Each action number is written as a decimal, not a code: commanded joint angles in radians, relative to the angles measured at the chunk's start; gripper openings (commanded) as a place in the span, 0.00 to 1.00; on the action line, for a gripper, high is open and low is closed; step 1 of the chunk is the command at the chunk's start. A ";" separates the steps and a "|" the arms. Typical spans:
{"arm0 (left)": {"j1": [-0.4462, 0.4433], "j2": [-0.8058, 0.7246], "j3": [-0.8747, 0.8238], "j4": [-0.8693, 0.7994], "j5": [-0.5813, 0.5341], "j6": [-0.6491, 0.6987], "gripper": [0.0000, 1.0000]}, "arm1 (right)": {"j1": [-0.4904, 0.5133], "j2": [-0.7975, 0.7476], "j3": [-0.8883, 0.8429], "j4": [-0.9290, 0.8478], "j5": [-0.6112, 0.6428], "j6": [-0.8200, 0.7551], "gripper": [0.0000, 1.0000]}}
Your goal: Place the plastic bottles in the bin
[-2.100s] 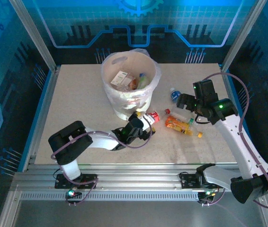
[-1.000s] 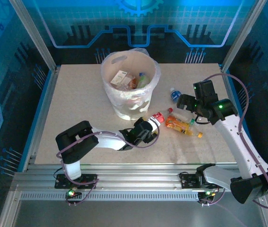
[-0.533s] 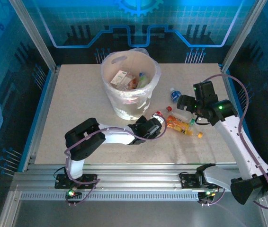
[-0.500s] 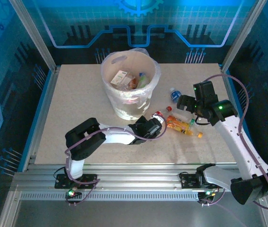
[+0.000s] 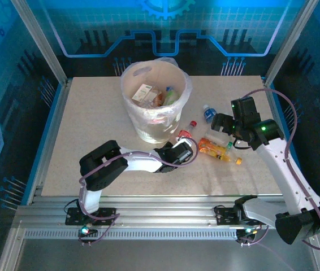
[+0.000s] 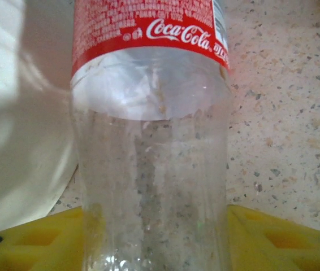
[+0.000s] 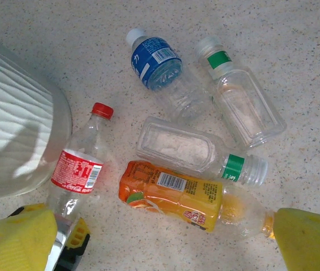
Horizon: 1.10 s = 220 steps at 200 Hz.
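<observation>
Left end effector point(image 5: 178, 152): red-labelled clear plastic bottle point(image 6: 148, 141) being pinched, swung cap-ahead toward round white bin point(image 5: 148, 129); lift awaited.
Right end effector point(image 5: 223, 122): spread.

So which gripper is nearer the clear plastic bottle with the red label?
Left. The left gripper is closing on the red-labelled bottle at its base; the right gripper hangs apart, to its right, over other bottles.

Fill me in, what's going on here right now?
The left gripper is closing on the clear red-labelled Coca-Cola bottle, right beside the large white lined bin. The right gripper hangs open above a blue-labelled bottle, an orange bottle and two clear green-banded bottles. The bin already holds several items.
</observation>
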 commanded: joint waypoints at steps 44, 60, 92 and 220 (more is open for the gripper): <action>-0.038 -0.184 -0.078 -0.010 0.032 -0.010 0.42 | -0.015 -0.013 -0.007 0.014 -0.011 0.009 1.00; -0.069 -0.239 -0.091 -0.004 0.057 0.028 0.38 | -0.017 -0.018 -0.007 0.014 -0.008 0.009 1.00; -0.131 -0.372 -0.105 0.005 0.126 0.108 0.36 | -0.017 -0.031 -0.009 0.011 0.004 0.012 1.00; -0.101 -0.750 0.021 -0.060 0.274 0.198 0.21 | -0.017 -0.159 0.052 0.037 -0.111 0.031 1.00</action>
